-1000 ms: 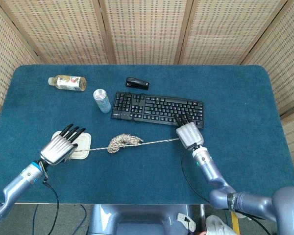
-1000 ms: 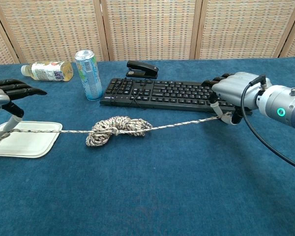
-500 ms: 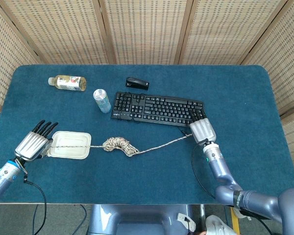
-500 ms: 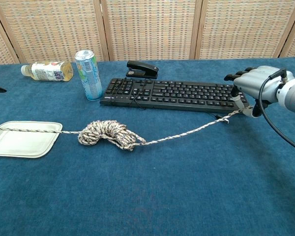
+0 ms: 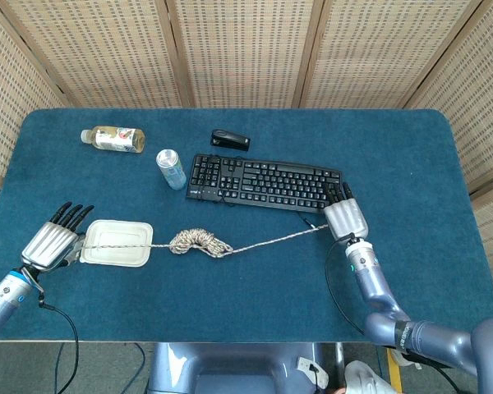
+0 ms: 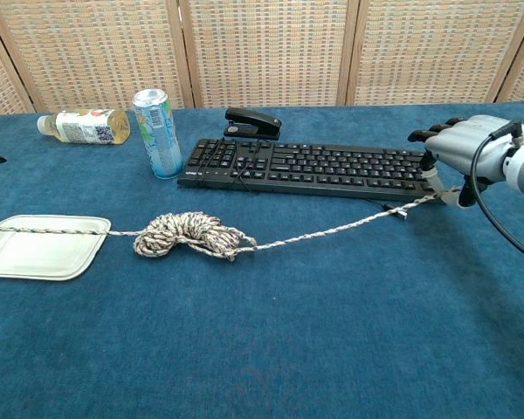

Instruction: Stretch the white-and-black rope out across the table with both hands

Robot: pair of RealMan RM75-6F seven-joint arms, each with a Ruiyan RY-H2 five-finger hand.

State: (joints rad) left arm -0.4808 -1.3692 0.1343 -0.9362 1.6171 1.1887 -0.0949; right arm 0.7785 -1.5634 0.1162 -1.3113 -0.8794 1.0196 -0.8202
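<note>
Nearest the robot, the white-and-black rope [image 5: 230, 247] runs across the blue table [image 5: 230, 304], with a tangled bundle [image 6: 189, 236] still bunched just right of a shallow white tray [image 5: 117, 243]; the left strand crosses over that tray. At about 8 o'clock the left hand [image 5: 52, 242] grips the rope's left end, fingers extended forward over it. At about 4 o'clock the right hand [image 5: 345, 217] holds the other end, fingers curled down beside the keyboard's right edge.

Farther back, a black keyboard [image 5: 264, 181] lies right behind the right strand. A drinks can [image 6: 157, 133] stands at its left end, a black stapler [image 6: 252, 123] beyond it, and a bottle [image 5: 112, 138] lies on its side toward 11 o'clock.

The chest view cuts off the left hand almost wholly, and the exact finger contact on the rope is too small to tell.
</note>
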